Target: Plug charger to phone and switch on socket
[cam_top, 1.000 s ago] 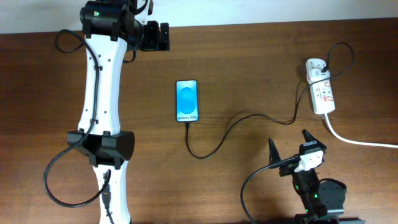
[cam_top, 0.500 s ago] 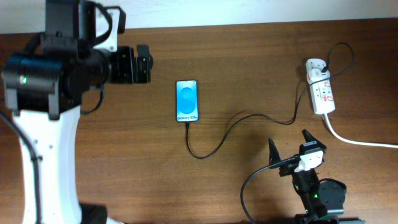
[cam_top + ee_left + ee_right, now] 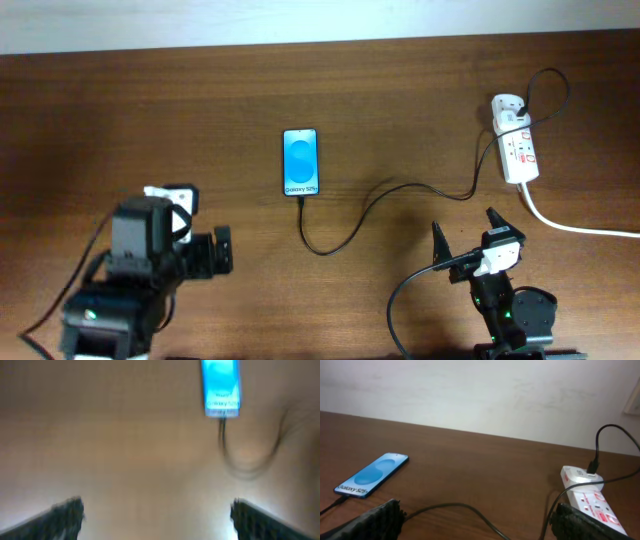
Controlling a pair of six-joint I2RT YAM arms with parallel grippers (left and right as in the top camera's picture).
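Observation:
The phone [image 3: 302, 162] lies flat at mid table, blue screen up. The charger's thin black cable [image 3: 345, 228] runs from the phone's near end in a loop to the white adapter [image 3: 509, 108], which sits in the far end of the socket strip [image 3: 520, 153]. My left gripper [image 3: 222, 250] is open and empty at the near left, well short of the phone. Its blurred wrist view shows the phone [image 3: 221, 385] and cable [image 3: 223, 435] far ahead. My right gripper [image 3: 464, 226] is open and empty, near the cable [image 3: 460, 507] and strip [image 3: 596, 506].
The strip's thick white cord [image 3: 580, 228] runs off to the right edge. A pale wall [image 3: 480, 395] stands behind the table's far edge. Brown tabletop [image 3: 120, 130] surrounds the phone.
My left arm has pulled back from the far edge of the table to the near left. The phone, cable, strip and right arm have not moved.

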